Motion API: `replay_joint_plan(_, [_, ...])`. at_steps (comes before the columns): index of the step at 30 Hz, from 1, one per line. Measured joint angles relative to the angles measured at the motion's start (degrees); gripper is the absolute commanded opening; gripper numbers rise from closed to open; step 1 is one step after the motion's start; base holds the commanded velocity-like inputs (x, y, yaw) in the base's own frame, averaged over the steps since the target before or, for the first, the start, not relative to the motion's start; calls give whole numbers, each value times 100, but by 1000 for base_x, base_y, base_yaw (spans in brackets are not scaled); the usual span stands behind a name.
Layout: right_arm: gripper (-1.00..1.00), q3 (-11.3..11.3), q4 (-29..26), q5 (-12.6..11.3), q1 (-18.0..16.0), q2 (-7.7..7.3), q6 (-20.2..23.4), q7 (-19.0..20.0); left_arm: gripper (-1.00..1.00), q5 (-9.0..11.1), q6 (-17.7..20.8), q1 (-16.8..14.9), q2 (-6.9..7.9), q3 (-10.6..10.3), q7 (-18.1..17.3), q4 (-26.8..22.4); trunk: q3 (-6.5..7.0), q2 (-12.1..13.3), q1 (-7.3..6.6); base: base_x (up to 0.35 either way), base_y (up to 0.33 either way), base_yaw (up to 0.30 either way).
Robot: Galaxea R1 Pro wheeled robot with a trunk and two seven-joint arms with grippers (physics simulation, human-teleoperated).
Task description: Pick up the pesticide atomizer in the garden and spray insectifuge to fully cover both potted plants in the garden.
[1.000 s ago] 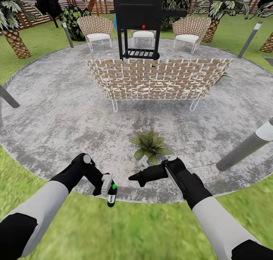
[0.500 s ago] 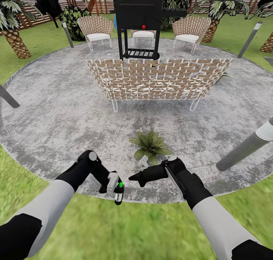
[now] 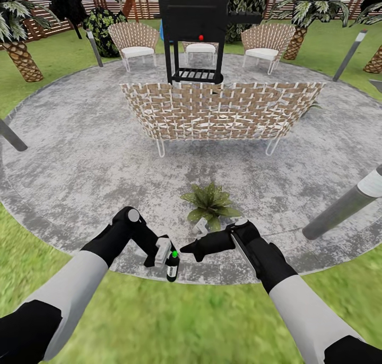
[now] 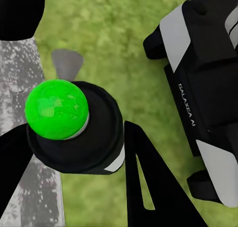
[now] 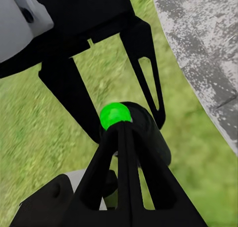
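In the head view the left gripper [image 3: 165,255] sat low in the frame, just left of centre, clenched around the pesticide atomizer [image 3: 172,267], a dark bottle held upright over the seam where the paved patio [image 3: 79,157] met the lawn [image 3: 175,321]. A bright green knob capped the bottle; its label and any spray head could not be made out at that size. The left wrist view showed the same bottle [image 4: 74,130] from above, the green cap large and the black fingers [image 4: 148,182] pressed against its sides, with the robot's base cut off at the right edge. The right gripper [image 3: 190,249] pointed left toward the bottle from just right of centre; whether its jaws were parted or closed could not be told, since the fingers overlapped in the right wrist view and half hid the atomizer [image 5: 148,137]. One potted plant [image 3: 211,202] stood on the patio just above the right gripper, its pot [image 3: 201,226] hidden under leaves. A woven bench [image 3: 220,112] filled mid-frame, with a black grill [image 3: 195,19] behind.
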Motion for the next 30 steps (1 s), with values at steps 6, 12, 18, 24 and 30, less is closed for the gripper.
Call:
replay_joint_plan(6, [-100, -3, 0, 0, 0, 0, 0, 0, -100, 0, 5, 0, -63, 0, 0, -6, 0, 0, 0, 0, 0, 0])
replay_joint_plan(12, [-100, -2, 0, 0, 0, 0, 2, 0, -100, 10, 5, -9, -128, -11, 7, -8, 0, 0, 0, 0, 0, 0])
replay_joint_plan(18, [-100, -7, 0, -3, 1, 0, 1, 0, -100, 5, 7, -12, -129, -6, 7, -8, 0, 0, 0, 0, 0, 0])
replay_joint_plan(24, [-100, -1, 0, -3, 0, 0, 0, 2, -100, -159, 8, -11, -64, 10, 0, 18, 0, 0, 0, 0, 0, 0])
replay_joint_plan(30, [-100, -6, 3, -4, 1, 0, 0, 0, -100, -1101, 238, -3, 415, 19, 5, 57, 0, 0, 0, 0, 0, 0])
